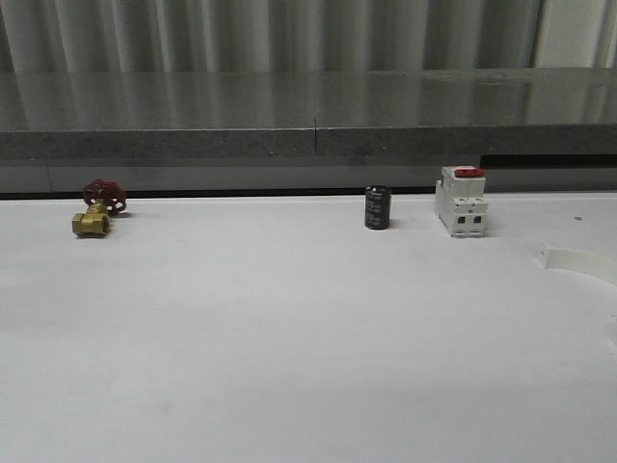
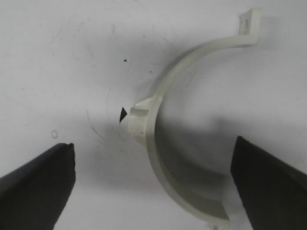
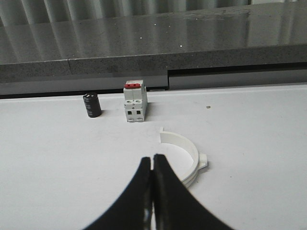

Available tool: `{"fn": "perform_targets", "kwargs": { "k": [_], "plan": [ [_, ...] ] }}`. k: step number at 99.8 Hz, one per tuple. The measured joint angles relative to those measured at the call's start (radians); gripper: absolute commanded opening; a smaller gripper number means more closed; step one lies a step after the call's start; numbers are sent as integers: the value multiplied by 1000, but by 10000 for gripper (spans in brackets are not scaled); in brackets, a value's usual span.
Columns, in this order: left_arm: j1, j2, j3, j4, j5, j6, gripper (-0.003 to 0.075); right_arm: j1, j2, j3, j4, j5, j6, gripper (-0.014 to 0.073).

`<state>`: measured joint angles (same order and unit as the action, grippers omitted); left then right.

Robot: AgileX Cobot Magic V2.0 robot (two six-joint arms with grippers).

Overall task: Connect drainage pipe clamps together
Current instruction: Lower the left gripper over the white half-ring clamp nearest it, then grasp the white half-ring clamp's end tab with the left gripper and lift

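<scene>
The drainage pipe clamps lie apart on the white table (image 1: 289, 338), neither one yet gripped, so the job looks to be at its first step: picking up the halves before they can be joined. Going from left to right across the front view, a brass valve (image 1: 92, 222) with a red handwheel sits near the far left, a small dark cylinder (image 1: 377, 207) stands past the middle, a white box-shaped switch (image 1: 460, 201) with a red top is just beside it, and the tip of one clamp half (image 1: 576, 261) shows at the right edge. In the left wrist view, the left gripper (image 2: 153, 177) hangs spread wide over the other clamp half (image 2: 165, 143), which lies flat with its small outer tab pointing away from its hollow side, one end flange beyond the fingertips and the lower part of the arc between the two dark fingers (image 2: 41, 177). In the right wrist view, the right gripper (image 3: 153, 160) has its fingers pressed together and points toward the right-hand clamp half (image 3: 184, 158), which lies on the table nearer than the switch. The next move probably calls for the left arm to descend and close on its arc, and for the right fingers to part before reaching.
</scene>
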<state>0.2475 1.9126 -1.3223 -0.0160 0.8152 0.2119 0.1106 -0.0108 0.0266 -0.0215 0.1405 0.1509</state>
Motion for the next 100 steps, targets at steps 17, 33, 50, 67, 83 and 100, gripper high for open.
{"fn": "perform_targets", "kwargs": {
  "k": [17, 33, 50, 67, 83, 100],
  "plan": [
    [0, 57, -50, -4, -6, 6, 639, 0, 0, 0, 0, 0, 0, -68],
    [0, 97, -84, -6, -6, 19, 639, 0, 0, 0, 0, 0, 0, -68],
    [0, 129, -91, -11, -6, 24, 639, 0, 0, 0, 0, 0, 0, -68],
    [0, 139, -91, -13, -6, 26, 639, 0, 0, 0, 0, 0, 0, -68],
    [0, 139, -93, -17, -6, 26, 638, 0, 0, 0, 0, 0, 0, -68],
    [0, 139, -93, -19, -2, 26, 620, 0, 0, 0, 0, 0, 0, -68]
  ]
}}
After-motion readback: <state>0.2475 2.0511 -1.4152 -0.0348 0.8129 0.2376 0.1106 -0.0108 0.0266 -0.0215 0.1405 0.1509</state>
